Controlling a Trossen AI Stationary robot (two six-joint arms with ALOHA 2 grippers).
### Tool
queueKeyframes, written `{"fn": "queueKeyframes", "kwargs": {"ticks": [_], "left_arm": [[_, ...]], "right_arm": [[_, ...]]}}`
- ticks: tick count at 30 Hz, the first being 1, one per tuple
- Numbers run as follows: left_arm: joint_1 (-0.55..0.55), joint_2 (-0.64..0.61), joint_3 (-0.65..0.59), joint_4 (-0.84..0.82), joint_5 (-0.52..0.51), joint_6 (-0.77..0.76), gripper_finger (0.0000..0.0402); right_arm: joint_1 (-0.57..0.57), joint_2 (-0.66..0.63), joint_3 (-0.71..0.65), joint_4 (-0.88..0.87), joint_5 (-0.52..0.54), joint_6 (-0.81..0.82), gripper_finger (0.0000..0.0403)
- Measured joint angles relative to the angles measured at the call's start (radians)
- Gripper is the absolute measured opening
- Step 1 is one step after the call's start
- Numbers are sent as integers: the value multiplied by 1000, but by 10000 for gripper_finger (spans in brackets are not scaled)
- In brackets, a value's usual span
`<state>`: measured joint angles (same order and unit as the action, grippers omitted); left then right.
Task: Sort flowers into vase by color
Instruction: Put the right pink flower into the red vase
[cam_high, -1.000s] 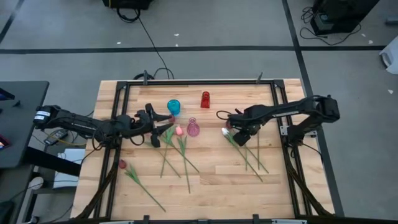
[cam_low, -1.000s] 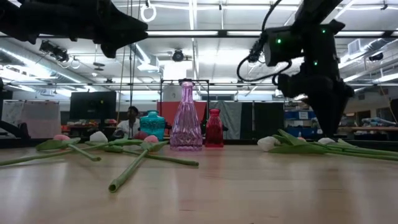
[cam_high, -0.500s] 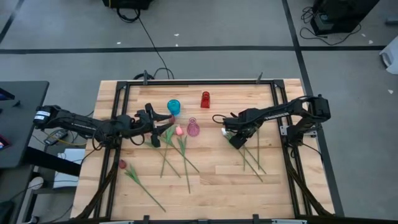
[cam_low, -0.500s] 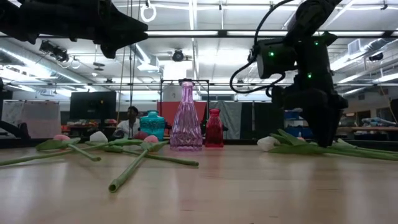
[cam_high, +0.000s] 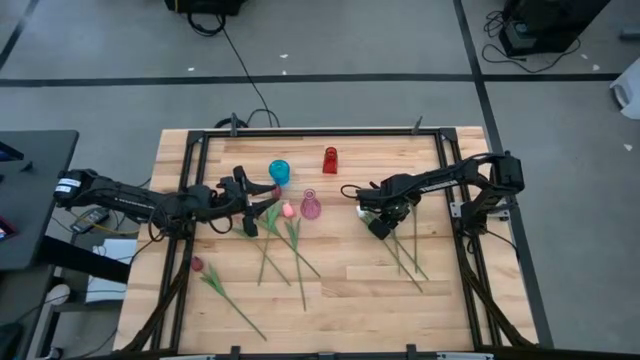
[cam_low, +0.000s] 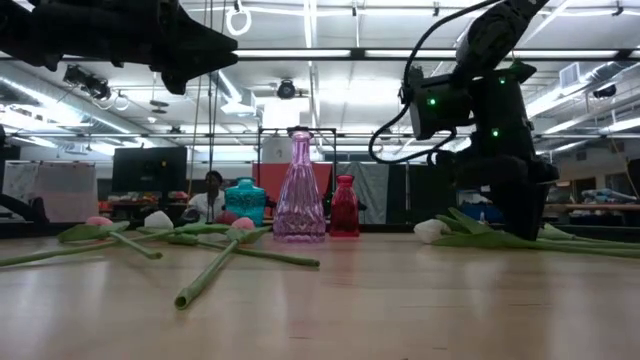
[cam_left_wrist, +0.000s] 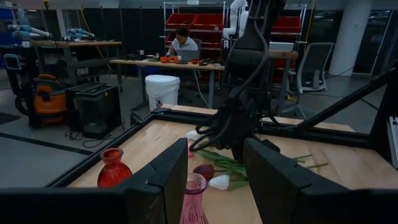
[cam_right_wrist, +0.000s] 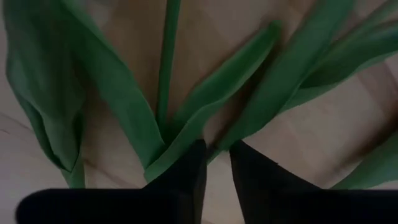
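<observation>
Down on the wooden table (cam_high: 340, 290), right gripper (cam_high: 380, 226) set among the stems and leaves of a bunch of flowers (cam_high: 402, 245) lying to the right of the pink vase (cam_high: 311, 205), fingers (cam_right_wrist: 186, 180) drawn close with only a slim gap, tips against a green leaf where several leaves meet, not plainly clamped on it. White tulip head (cam_low: 430, 230) showing just beside that gripper at table height. Left gripper (cam_high: 252, 211) hanging above the table to the left of the pink vase, fingers (cam_left_wrist: 168, 180) spread and holding nothing, over a second scatter of tulips with a pink bud (cam_high: 288, 210) just left of the vase. One dark red tulip (cam_high: 197, 264) lying apart, farther left and nearer the front edge. Blue vase (cam_high: 279, 172) and red vase (cam_high: 330, 160) standing just behind the pink one.
</observation>
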<state>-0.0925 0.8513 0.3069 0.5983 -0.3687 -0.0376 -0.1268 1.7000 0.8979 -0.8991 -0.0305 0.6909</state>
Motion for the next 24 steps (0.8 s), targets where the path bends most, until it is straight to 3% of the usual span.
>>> {"fn": "queueKeyframes", "kwargs": {"ticks": [7,14,24], "left_arm": [[0,0,0,-2,0,0,163],[0,0,0,-2,0,0,163],[-1,0,0,-47,8,-54,163]], "right_arm": [[-1,-22,-4,-20,8,-39,12],[-2,-181,0,-85,96,-49,7],[41,-425,1,199,143,-219,7]]}}
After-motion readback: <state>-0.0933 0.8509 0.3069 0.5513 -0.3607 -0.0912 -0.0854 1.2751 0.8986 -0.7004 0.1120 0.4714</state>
